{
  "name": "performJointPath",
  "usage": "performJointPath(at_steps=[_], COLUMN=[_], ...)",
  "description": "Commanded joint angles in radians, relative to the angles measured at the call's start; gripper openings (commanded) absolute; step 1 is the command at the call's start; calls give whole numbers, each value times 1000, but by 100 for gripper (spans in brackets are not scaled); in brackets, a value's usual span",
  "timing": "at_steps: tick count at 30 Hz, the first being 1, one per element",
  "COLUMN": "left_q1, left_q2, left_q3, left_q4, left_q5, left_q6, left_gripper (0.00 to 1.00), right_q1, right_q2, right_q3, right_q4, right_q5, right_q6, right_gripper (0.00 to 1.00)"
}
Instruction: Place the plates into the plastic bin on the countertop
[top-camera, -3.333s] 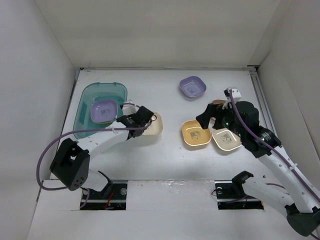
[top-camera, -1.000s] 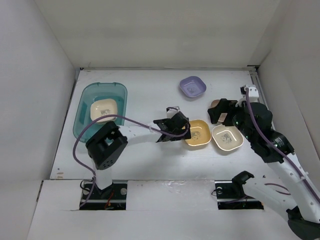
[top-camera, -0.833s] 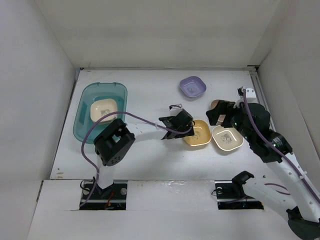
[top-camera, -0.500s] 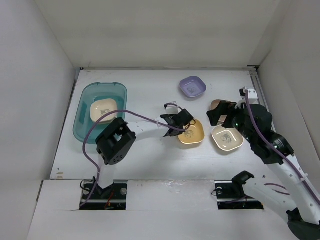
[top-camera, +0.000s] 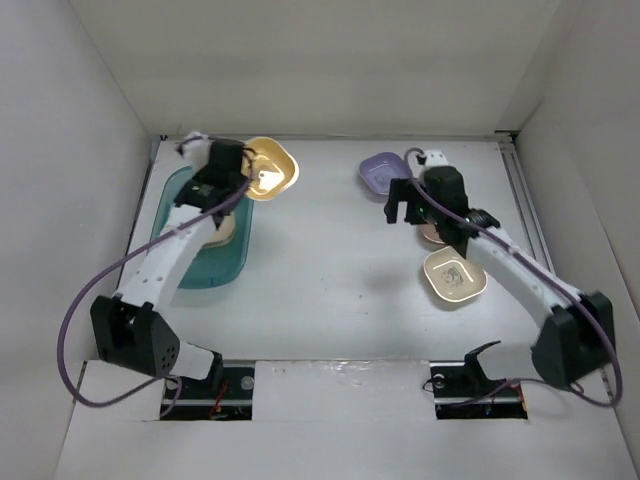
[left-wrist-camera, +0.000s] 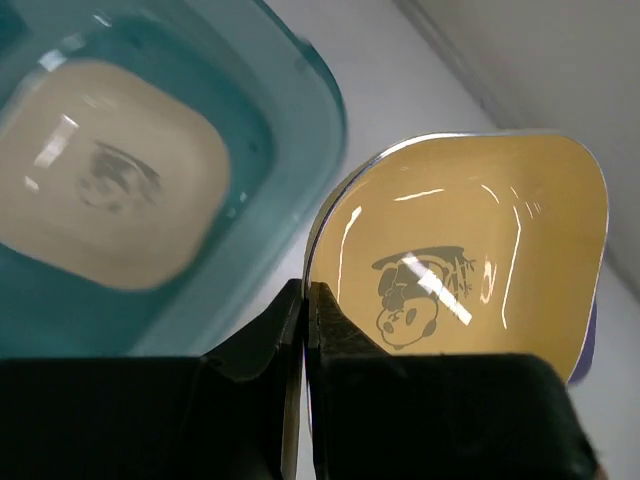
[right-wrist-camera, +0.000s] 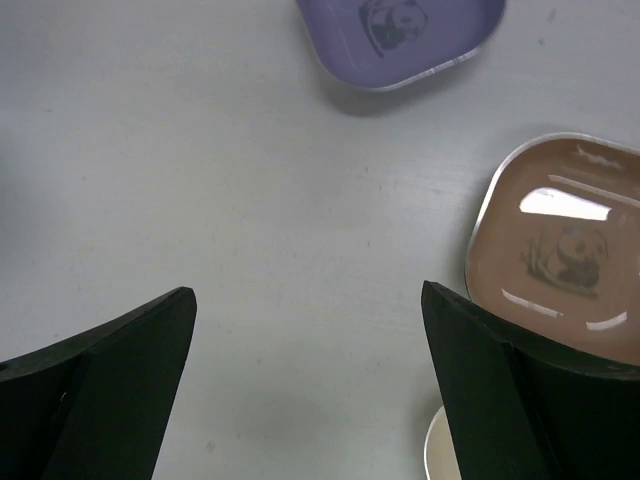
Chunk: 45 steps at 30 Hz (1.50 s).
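Observation:
My left gripper is shut on the rim of a yellow-orange plate, held in the air by the far right corner of the teal plastic bin. In the left wrist view the plate tilts beside the bin, which holds a cream plate. My right gripper is open and empty above the white countertop. A purple plate, a brown plate and a cream plate lie near it. The purple plate also shows in the right wrist view.
White walls bound the countertop on the left, back and right. The left arm stretches over the bin. The right arm lies over the brown plate in the top view.
My left gripper has lifted the yellow-orange plate from the middle of the countertop and carried it far left to the bin's back corner. My right gripper has moved left and back, near the purple plate.

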Motion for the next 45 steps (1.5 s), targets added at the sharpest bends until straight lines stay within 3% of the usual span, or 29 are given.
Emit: performJointPath(at_steps=[1, 5, 8, 14, 19, 29, 39, 42, 44, 45], left_q1=[237, 450, 523, 551, 551, 551, 551, 551, 551, 551], left_q2=[-81, -81, -72, -49, -52, -176, -120, -98, -89, -89], left_q3=[0, -80, -132, -198, -264, -385, -361, -343, -343, -343], left_q4=[-15, 45, 67, 111, 125, 108, 137, 125, 148, 148], left_q5=[106, 237, 266, 275, 286, 190, 125, 125, 125, 125], left_q6=[90, 99, 78, 27, -26, -80, -139, -175, -186, -195], left_gripper=[0, 0, 0, 0, 0, 0, 0, 7, 18, 29], right_q1=[-3, -12, -12, -12, -41, -72, -72, -81, -81, -81], right_q2=[178, 561, 677, 853, 1048, 1065, 1093, 1111, 1136, 1136], right_q3=[225, 541, 685, 804, 1037, 1077, 1117, 1147, 1170, 1183], right_q4=[105, -68, -107, -67, -200, -201, -228, -250, -265, -279], right_q5=[-51, 3, 3, 30, 18, -91, -91, -91, -91, -91], right_q6=[-171, -244, -293, -421, -478, -469, -441, -441, -441, -441], right_gripper=[100, 98, 98, 98, 98, 98, 98, 98, 98, 98])
